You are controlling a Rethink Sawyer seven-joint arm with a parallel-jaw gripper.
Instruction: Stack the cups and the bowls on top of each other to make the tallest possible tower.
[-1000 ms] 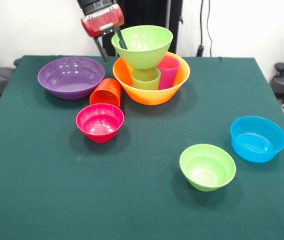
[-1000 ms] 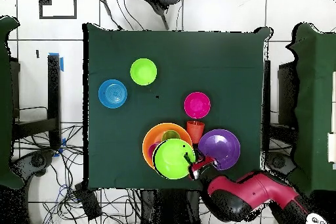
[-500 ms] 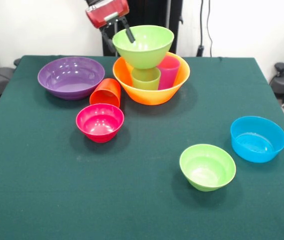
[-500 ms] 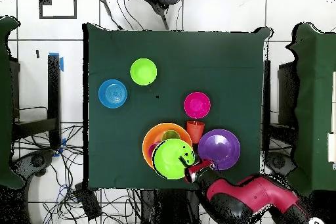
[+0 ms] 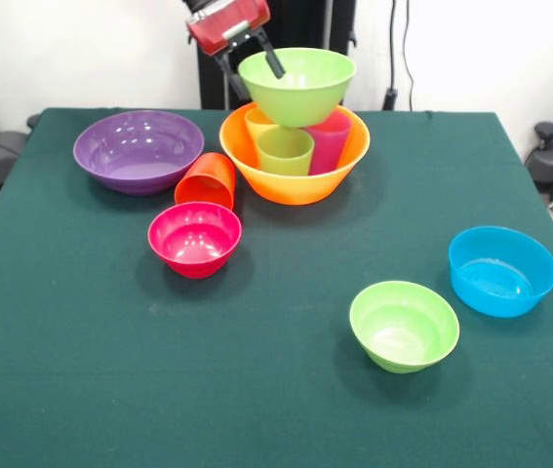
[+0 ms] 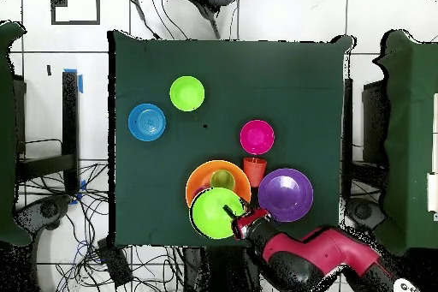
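My gripper [image 5: 252, 66] is open at the rim of the large light-green bowl [image 5: 300, 88], with one finger inside the rim and one outside. The bowl hangs over the back of the large orange bowl [image 5: 296, 180]. That orange bowl holds a yellow cup [image 5: 256, 122], a light-green cup [image 5: 284, 151] and a magenta cup [image 5: 330, 141]. I cannot tell whether the green bowl touches the cups. Overhead, the gripper [image 6: 233, 217] meets the green bowl [image 6: 212, 212] at its edge. An orange-red cup [image 5: 206, 180] sits left of the orange bowl.
A wide purple bowl [image 5: 138, 149] sits at the back left, and a small pink-red bowl [image 5: 194, 237] is in front of the orange-red cup. A small light-green bowl [image 5: 403, 325] and a blue bowl [image 5: 502, 270] sit at the front right.
The gripper has moved the large light-green bowl to the right and slightly back in the front view. The yellow cup now shows. Nothing else has moved.
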